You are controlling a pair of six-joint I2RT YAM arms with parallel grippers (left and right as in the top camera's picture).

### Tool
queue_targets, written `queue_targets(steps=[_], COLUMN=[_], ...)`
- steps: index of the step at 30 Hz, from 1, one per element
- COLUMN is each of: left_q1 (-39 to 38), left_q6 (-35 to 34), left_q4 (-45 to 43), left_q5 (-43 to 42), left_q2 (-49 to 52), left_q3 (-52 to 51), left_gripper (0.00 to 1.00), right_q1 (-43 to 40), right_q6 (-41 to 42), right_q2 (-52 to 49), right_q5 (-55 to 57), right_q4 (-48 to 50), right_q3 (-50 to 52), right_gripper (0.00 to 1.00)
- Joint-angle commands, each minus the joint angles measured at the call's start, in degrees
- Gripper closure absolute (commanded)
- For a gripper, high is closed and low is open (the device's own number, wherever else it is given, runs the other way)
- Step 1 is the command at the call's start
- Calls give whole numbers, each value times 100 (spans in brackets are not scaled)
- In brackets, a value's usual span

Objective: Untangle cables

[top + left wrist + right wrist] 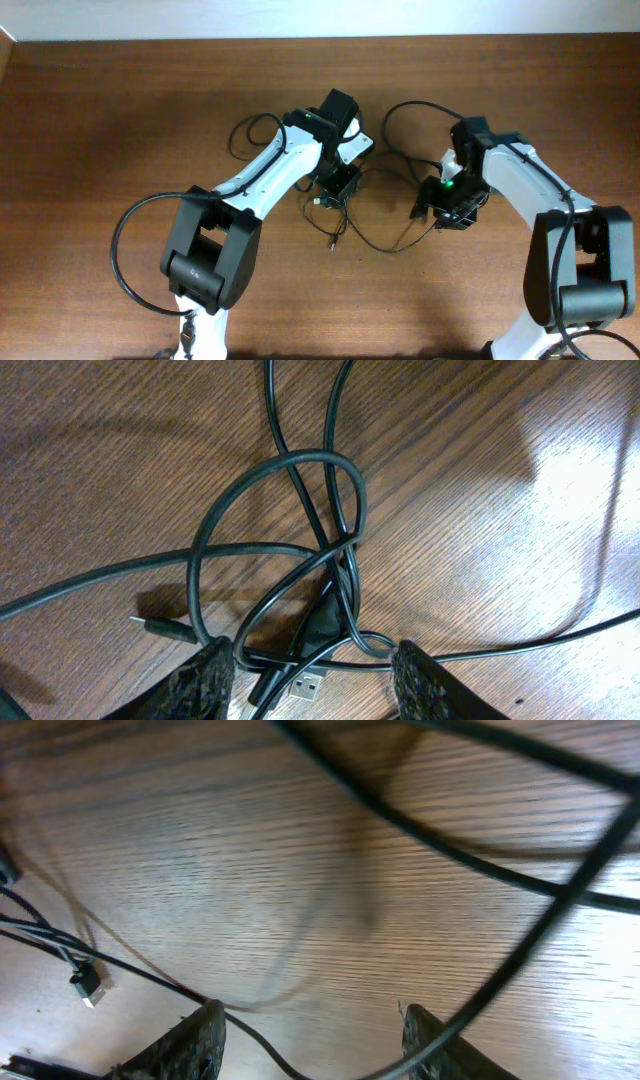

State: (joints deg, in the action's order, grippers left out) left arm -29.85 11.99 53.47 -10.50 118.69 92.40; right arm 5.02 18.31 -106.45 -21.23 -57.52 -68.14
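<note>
Left tool (315,678): fingers spread wide, nothing pinched. The cables (290,458) lie on the table (520,500) directly ahead of it and partly between its fingers. One round loop sits ahead of the tool, two strands run through it and away, and all of them cross at a knot (345,550) just ahead of the fingertips. A flat USB plug (305,685) lies between the fingers. A small round plug (160,628) lies just outside one finger.

Right tool (315,1040): fingers also spread, nothing seen clamped. One thin strand runs above the table between them. Blurred strands cross close to the lens; cannot tell whether they rest on the tool. In the overhead view this tool is well apart from the knot, and a long slack strand (390,247) curves between the two tools.

Risks, as judged from here:
- If the left tool closes where it stands, it would likely trap several strands plus the USB plug. A pull would then cinch the knot rather than free it.
- Either plug could catch inside the round loop if drawn through it.
- The strands near the right lens could snag on that tool when it moves and drag the whole bundle.
- The slack strand could go taut if both tools pull apart together.
</note>
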Motion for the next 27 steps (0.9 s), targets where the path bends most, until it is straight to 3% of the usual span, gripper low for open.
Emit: queue_targets(steps=[1, 4, 8, 10, 12, 13, 16, 19, 25, 27], left_q1=[-15, -17, -15, -15, -15, -15, -9, 107, 1045, 1377], left_q6=[11, 7, -76, -76, -76, -79, -632, -1611, -2874, -2955], left_q4=[-39, -221, -400, -402, -404, -433, -509, -520, -144, -68], left_q5=[-66, -68, -63, -66, -63, -31, 702, 1801, 1880, 1486], left_q2=[-46, 245, 420, 420, 420, 420, 420, 420, 420, 420], left_q3=[-55, -55, -52, -55, -55, -52, -52, -52, -52, -52], left_gripper=[49, 52, 66, 72, 84, 97, 100, 100, 100, 100], right_q1=[269, 439, 446, 446, 446, 446, 448, 446, 446, 437], right_q6=[387, 457, 455, 455, 455, 452, 450, 448, 422, 422], right_q2=[61, 61, 61, 61, 61, 61, 92, 382, 1491, 1827], right_q5=[-85, -85, -83, -83, -83, -83, -87, -87, -87, -127], right_q4=[164, 225, 232, 251, 249, 251, 251, 243, 138, 140], right_q3=[48, 48, 48, 48, 48, 48, 42, -55, -313, -380], right_gripper=[43, 44, 59, 68, 80, 94, 96, 96, 96, 96])
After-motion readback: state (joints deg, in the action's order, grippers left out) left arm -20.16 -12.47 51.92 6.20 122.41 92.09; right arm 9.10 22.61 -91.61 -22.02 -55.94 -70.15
